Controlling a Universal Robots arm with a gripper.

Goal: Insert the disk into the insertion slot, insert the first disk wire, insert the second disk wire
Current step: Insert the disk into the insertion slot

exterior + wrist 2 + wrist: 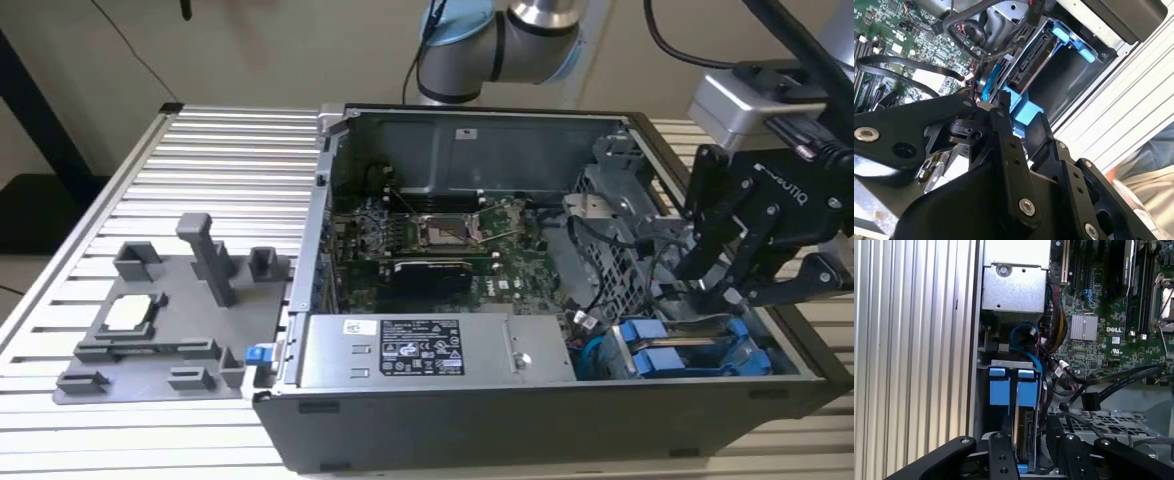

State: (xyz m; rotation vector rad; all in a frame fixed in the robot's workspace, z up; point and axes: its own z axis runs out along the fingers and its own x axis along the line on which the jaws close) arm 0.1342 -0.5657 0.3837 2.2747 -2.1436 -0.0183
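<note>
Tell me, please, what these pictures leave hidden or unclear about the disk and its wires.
- Disk: in the first wrist view the pincer covers its near end, so how far in it sits is unclear.
- Cables: bunched beside the disk there; which plugs are seated is too small to tell.
- Blue carrier: in the second wrist view the pincer's black body covers most of it.

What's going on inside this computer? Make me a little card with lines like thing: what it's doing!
gripper: over the drive cage, at the exterior view's right
disk: in its blue carrier, standing edge-on in the cage, under the gripper
black cable: runs over the motherboard toward the cage
computer case: open, on a slatted table
power supply: beside the cage
</note>
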